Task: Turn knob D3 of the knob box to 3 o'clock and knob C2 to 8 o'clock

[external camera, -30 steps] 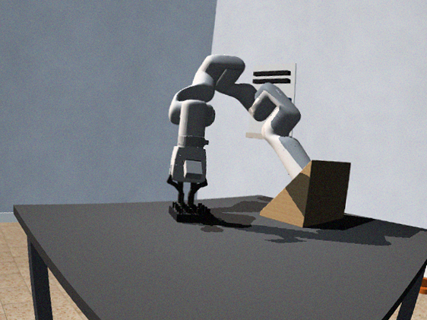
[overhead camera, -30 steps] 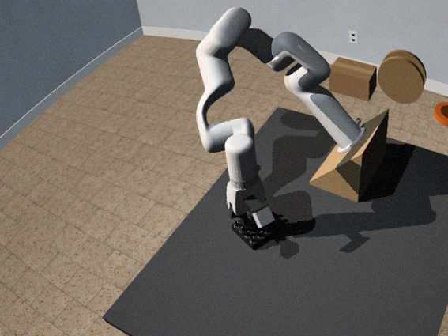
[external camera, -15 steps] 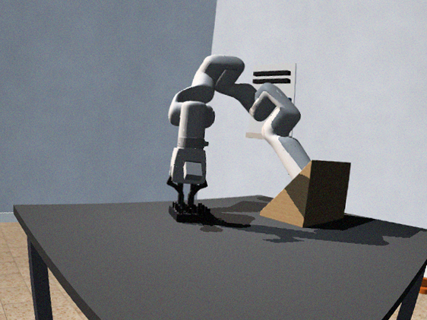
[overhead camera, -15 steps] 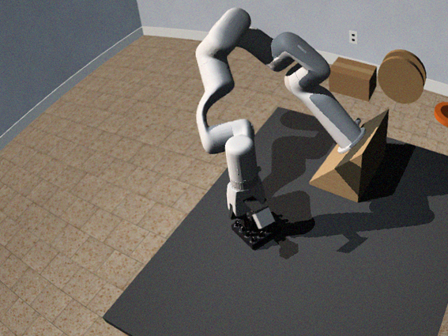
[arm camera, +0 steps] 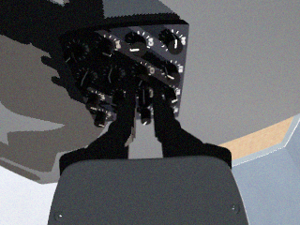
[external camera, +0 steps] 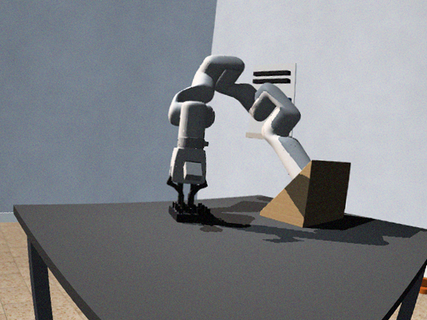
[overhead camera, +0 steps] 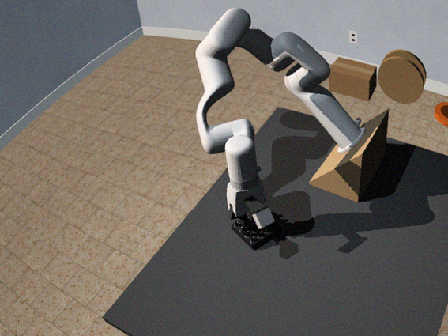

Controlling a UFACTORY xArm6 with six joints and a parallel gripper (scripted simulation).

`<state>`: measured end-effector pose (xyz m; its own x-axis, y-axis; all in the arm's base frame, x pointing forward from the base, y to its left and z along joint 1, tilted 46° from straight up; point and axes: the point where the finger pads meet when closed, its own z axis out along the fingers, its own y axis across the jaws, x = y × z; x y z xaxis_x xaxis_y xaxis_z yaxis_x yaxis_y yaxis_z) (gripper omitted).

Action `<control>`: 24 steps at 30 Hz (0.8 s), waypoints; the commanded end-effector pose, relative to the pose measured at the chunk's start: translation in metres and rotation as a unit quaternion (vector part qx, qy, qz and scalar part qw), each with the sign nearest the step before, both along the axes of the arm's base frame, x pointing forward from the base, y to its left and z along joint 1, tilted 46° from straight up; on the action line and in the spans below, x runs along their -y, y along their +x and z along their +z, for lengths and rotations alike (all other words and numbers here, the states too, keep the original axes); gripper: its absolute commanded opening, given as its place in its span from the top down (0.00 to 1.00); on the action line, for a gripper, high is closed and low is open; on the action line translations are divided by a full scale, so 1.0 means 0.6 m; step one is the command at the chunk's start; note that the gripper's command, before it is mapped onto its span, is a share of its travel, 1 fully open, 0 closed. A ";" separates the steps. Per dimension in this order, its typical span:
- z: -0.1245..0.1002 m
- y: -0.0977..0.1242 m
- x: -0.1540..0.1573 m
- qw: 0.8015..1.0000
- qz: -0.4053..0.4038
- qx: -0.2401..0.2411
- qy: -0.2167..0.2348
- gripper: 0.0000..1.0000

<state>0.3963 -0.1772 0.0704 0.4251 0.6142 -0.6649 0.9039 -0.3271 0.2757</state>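
Observation:
The black knob box point(overhead camera: 254, 245) point(external camera: 179, 216) point(arm camera: 159, 57) stands on the dark table point(overhead camera: 245, 303) point(external camera: 209, 276). My gripper point(external camera: 185, 203) point(arm camera: 143, 97) points down over it, its black fingers a narrow gap apart and low among the knobs. In the wrist view a dark knob point(arm camera: 145, 95) shows between the fingers; no clear grip on it shows. Two far knobs show white lines: the corner knob point(arm camera: 176, 46) and the knob beside it point(arm camera: 137, 46). Most names and several lines are in shadow or behind the fingers and cannot be read.
Neighbouring knobs stand close around both fingers. The arm's wooden wedge base point(overhead camera: 339, 171) point(external camera: 327, 193) stands on the table behind the box, to the right. A carton point(overhead camera: 353, 82), a round brown object point(overhead camera: 400, 79) and an orange ring point(overhead camera: 441, 119) are beyond the table.

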 end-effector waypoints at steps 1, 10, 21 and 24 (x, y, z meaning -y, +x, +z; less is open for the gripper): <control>0.001 0.002 -0.001 1.000 0.001 0.001 0.000 0.81; 0.001 0.002 -0.001 1.000 0.001 0.001 0.000 0.81; 0.001 0.002 -0.001 1.000 0.001 0.001 0.000 0.92; 0.001 0.002 -0.001 1.000 0.001 0.001 0.000 0.92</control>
<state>0.3964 -0.1772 0.0704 0.4251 0.6142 -0.6649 0.9039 -0.3271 0.2757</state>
